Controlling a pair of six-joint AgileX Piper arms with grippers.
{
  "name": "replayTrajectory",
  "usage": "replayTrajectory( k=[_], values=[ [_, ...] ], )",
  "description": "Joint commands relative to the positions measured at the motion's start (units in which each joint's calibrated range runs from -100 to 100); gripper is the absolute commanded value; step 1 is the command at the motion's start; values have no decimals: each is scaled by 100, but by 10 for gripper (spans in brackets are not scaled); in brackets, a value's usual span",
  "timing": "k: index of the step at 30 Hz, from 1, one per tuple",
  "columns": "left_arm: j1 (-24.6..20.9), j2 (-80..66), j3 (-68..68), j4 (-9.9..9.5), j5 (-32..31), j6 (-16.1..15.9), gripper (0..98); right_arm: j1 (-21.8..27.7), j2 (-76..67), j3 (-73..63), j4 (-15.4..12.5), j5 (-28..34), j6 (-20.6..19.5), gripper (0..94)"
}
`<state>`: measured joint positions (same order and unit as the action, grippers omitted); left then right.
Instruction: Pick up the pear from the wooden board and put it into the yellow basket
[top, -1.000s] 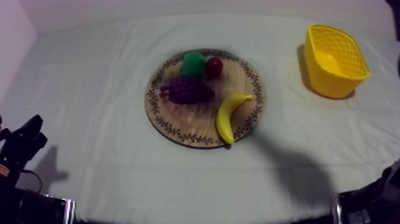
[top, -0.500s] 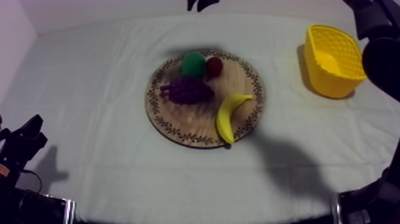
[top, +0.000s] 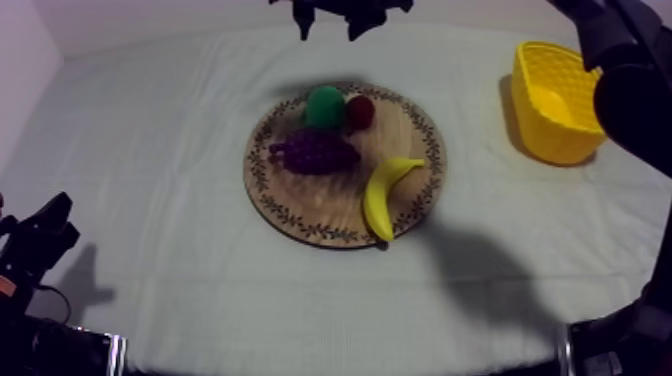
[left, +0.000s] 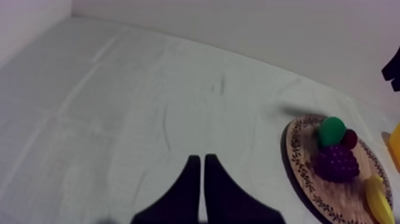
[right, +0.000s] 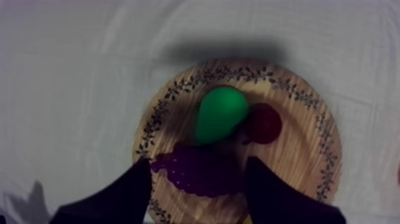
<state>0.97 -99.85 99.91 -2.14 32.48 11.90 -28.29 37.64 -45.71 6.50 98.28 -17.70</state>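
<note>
The pear (top: 324, 105) lies on the wooden board (top: 330, 200) at its far edge, green, with its side touching the small red fruit (top: 360, 110) on its right. The table (top: 150, 150) under its pale cloth carries the board near its middle. The yellow basket (top: 565, 135) stands by the table's far right corner, well apart from the board. On the board the banana (top: 385, 195) curves along the near right edge, and the bunch of grapes (top: 315, 150) lies just in front of the pear.

The top view shows the right gripper (top: 330, 22) over the table's far edge, beyond the board. The right wrist view looks straight down past its two fingers, spread wide with nothing between them, onto the pear, the grapes and the red fruit. The left wrist view shows the left gripper (left: 199, 159) pressed together into a narrow wedge over bare cloth, low at the table's near left corner, with the board well off to its side.
</note>
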Motion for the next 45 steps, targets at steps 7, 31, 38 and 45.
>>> replayTrajectory(
  k=[7, 31, 38, 45],
  values=[
    [1, 2, -2, 1, 2, 0, 1, 7, 558, -330, 16, 3, -46, 528],
    [1, 2, -2, 1, 2, 0, 1, 51, 2109, -751, 5, 3, -206, 528],
    [1, 2, -2, 1, 2, 0, 1, 15, 2341, -889, 12, 3, -258, 532],
    [1, 2, -2, 1, 2, 0, 1, 59, 2594, -1178, 31, 3, -282, 540]
  ],
)
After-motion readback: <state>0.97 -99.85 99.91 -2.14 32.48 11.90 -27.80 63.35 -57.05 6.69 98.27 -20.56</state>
